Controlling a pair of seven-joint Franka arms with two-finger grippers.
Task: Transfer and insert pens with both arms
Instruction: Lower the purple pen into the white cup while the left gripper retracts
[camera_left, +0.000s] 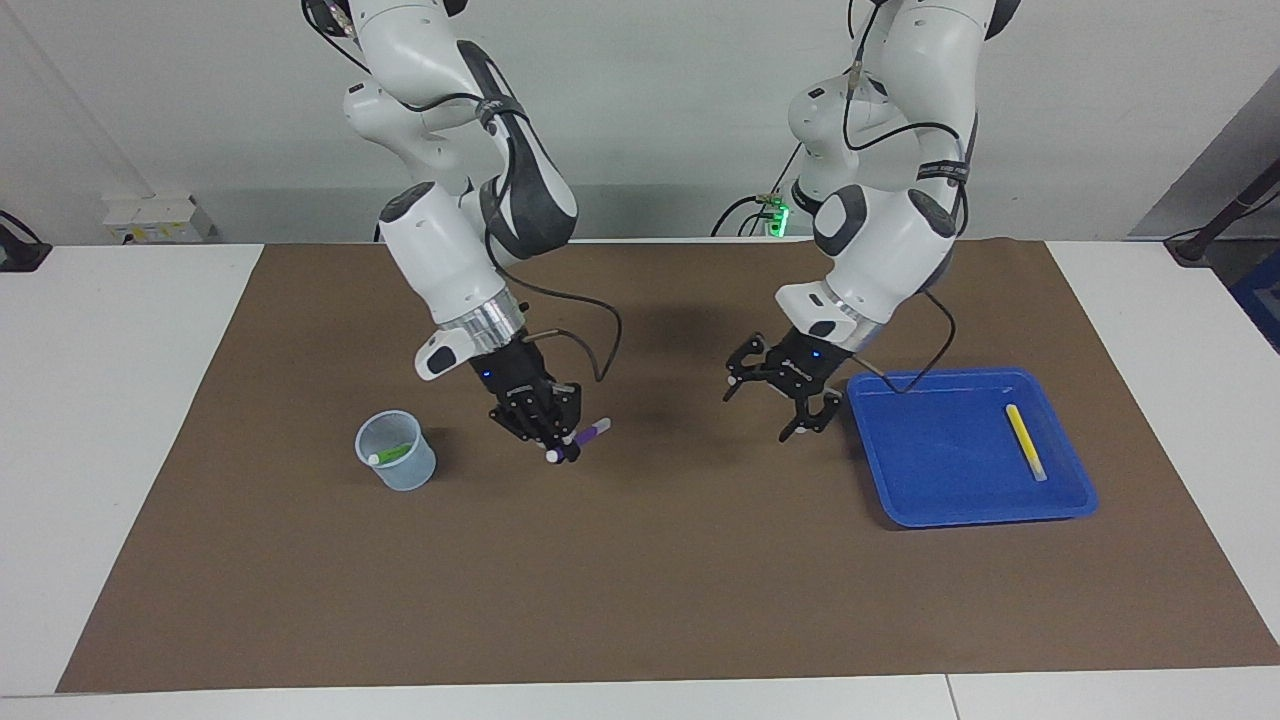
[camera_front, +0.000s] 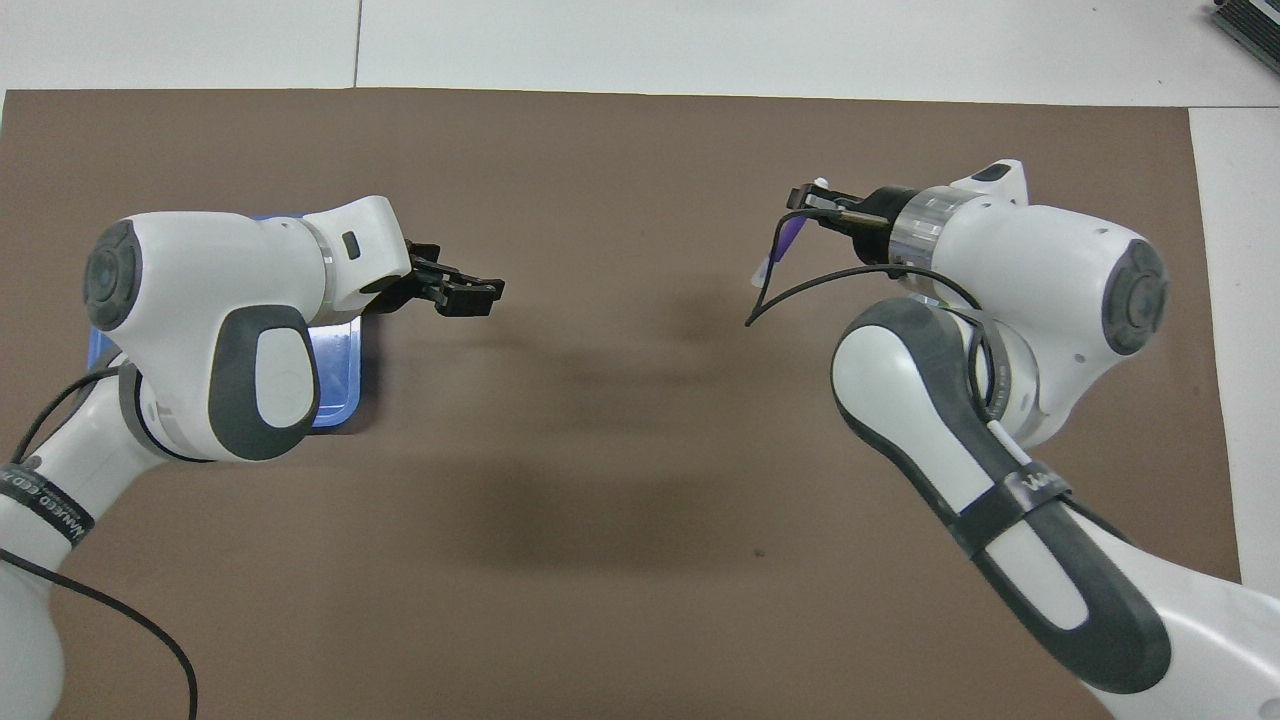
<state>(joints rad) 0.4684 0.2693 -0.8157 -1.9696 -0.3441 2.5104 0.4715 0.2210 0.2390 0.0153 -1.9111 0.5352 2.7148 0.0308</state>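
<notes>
My right gripper (camera_left: 560, 448) is shut on the purple pen (camera_left: 591, 432) and holds it tilted high above the brown mat, beside a clear plastic cup (camera_left: 396, 462). The lime green pen (camera_left: 392, 453) leans inside that cup. In the overhead view the right gripper (camera_front: 806, 204) and the purple pen (camera_front: 790, 238) show, but the arm hides the cup. My left gripper (camera_left: 760, 411) is open and empty over the mat beside the blue tray (camera_left: 940, 500). The yellow pen (camera_left: 1025, 442) lies in that tray. The left gripper also shows in the overhead view (camera_front: 478, 294).
The brown mat (camera_left: 640, 600) covers most of the white table. The blue tray (camera_front: 338, 372) is largely hidden under the left arm in the overhead view. A black cable loops from each wrist.
</notes>
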